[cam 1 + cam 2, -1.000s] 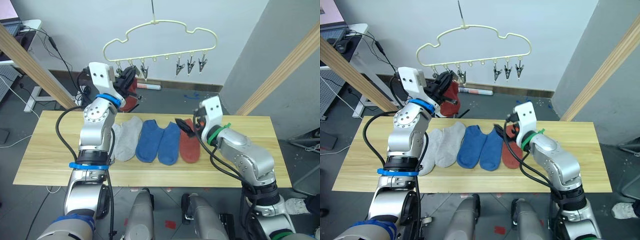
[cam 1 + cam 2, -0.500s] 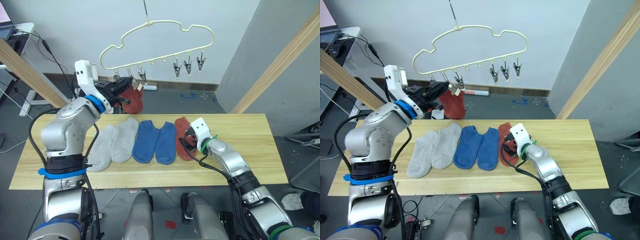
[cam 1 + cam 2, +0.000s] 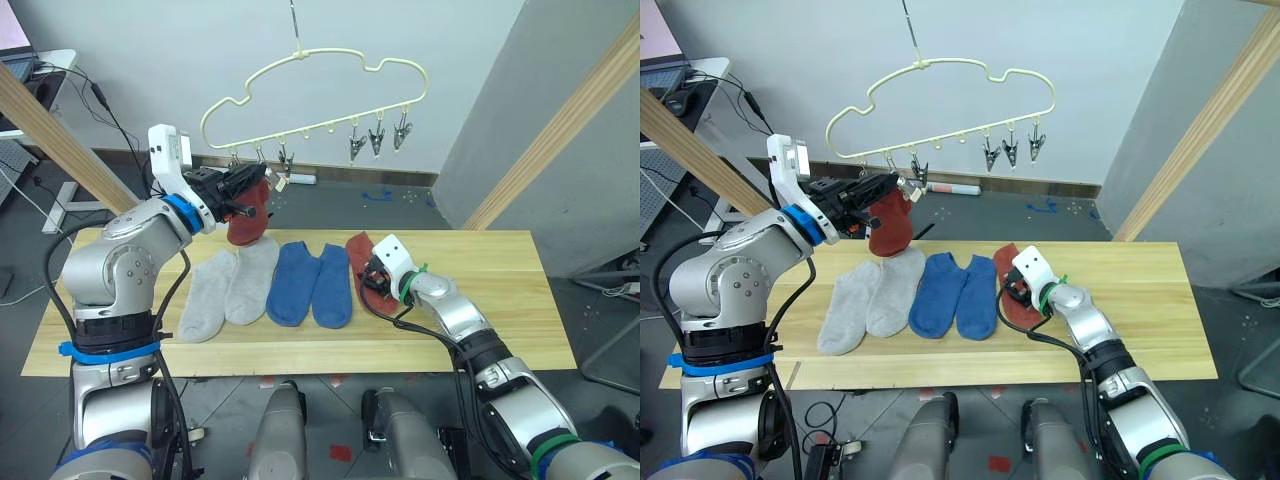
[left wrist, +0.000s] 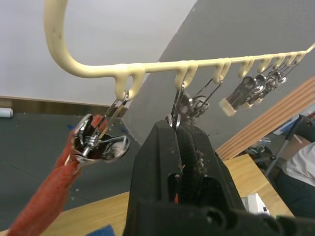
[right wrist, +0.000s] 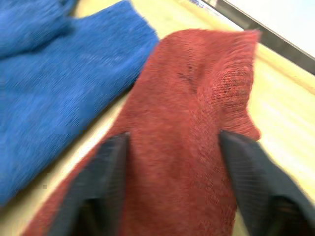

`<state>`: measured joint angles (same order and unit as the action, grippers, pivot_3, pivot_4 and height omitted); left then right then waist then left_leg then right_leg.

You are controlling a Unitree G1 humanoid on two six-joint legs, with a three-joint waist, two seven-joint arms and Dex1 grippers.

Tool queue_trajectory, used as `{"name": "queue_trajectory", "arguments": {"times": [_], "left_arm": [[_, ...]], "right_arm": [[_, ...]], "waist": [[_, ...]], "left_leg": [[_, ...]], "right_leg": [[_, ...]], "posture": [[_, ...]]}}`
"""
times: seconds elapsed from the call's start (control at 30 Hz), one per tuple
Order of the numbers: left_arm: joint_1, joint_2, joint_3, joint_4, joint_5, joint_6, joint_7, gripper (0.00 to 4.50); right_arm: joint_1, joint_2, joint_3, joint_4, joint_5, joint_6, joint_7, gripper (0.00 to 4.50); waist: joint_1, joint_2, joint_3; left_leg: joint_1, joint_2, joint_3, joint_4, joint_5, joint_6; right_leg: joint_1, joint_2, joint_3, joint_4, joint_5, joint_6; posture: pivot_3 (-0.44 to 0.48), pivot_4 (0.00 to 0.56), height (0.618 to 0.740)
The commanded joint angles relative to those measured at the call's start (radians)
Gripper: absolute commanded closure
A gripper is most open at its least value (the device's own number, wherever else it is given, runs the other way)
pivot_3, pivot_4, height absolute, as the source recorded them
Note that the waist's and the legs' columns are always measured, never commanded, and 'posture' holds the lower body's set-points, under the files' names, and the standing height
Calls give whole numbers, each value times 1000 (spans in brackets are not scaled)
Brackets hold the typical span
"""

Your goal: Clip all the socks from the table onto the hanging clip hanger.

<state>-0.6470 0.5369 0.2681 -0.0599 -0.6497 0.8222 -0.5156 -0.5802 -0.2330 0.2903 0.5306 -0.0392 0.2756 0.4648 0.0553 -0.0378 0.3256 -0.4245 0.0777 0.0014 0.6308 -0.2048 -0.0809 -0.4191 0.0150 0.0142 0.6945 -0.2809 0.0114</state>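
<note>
While my left tool (image 3: 243, 188) pinches a clip on the hanger (image 3: 318, 95), my right tool (image 5: 172, 182), wide, straddles the table's (image 3: 500, 280) red sock (image 3: 360, 268), running near-to-far.

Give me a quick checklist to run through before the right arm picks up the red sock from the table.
1. Right gripper open over the red sock on the table: ok, one finger on each side.
2. Sock lying free of the neighbouring blue sock: cannot tell, their edges meet.
3. Other red sock hanging from a clip on the hanger: ok in the left wrist view.
4. Left gripper clear of the hanger: not ok, shut at the next clip.
5. Spare clips for more socks: ok, three hang bare at the far end.
6. Grey socks and blue socks out of the way: ok, flat on the table.
</note>
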Motion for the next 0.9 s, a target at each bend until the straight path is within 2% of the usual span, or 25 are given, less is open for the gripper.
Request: {"name": "queue_trajectory", "arguments": {"times": [0.03,0.17,0.2,0.3,0.4,0.53,0.7,0.9], "left_arm": [[10,5,13,-11,-21,30,2,4500],[-23,-18,69,42,-112,127,23,4500],[-35,-18,95,68,-154,174,23,4500],[-76,-25,185,151,-283,315,49,4500],[-115,-19,257,226,-372,424,87,4500],[-126,-10,281,243,-430,500,107,4500],[-124,-7,273,233,-453,519,107,4500],[-123,-16,256,219,-458,501,106,4500]], "right_arm": [[108,-56,1,2,-28,47,30,3016],[174,-83,-34,-135,11,67,72,4372],[198,-89,-47,-203,35,85,95,4469],[254,-94,-95,-416,121,139,146,4469],[271,-61,-154,-662,268,289,162,4469],[253,-9,-191,-862,399,449,127,4469],[162,54,-179,-938,459,546,72,4469],[71,113,-145,-861,441,538,29,4469]], "waist": [[3,0,-1],[5,0,-1],[3,0,-1],[0,0,0],[-13,1,1],[-21,1,1],[-21,1,1],[-23,1,1]], "left_leg": [[0,0,0,0,0,0],[8,-1,-1,-1,-2,3],[9,-1,-1,-1,-2,3],[9,0,-1,-1,-2,3],[7,1,0,-1,-2,3],[7,2,-1,-3,1,-2],[6,1,-1,-3,1,-2],[4,1,-1,-4,1,-2]], "right_leg": [[0,0,0,0,0,0],[8,-1,0,-1,-2,4],[9,-1,0,-1,-3,5],[9,-1,0,-1,-3,5],[6,-1,1,-1,-3,5],[4,-1,0,1,-3,5],[4,-1,0,-1,-3,5],[2,-2,0,-2,-3,5]], "posture": [[228,309,740],[224,311,740],[218,313,740],[213,315,740],[203,320,740],[199,318,740],[190,313,740],[195,313,740]]}}
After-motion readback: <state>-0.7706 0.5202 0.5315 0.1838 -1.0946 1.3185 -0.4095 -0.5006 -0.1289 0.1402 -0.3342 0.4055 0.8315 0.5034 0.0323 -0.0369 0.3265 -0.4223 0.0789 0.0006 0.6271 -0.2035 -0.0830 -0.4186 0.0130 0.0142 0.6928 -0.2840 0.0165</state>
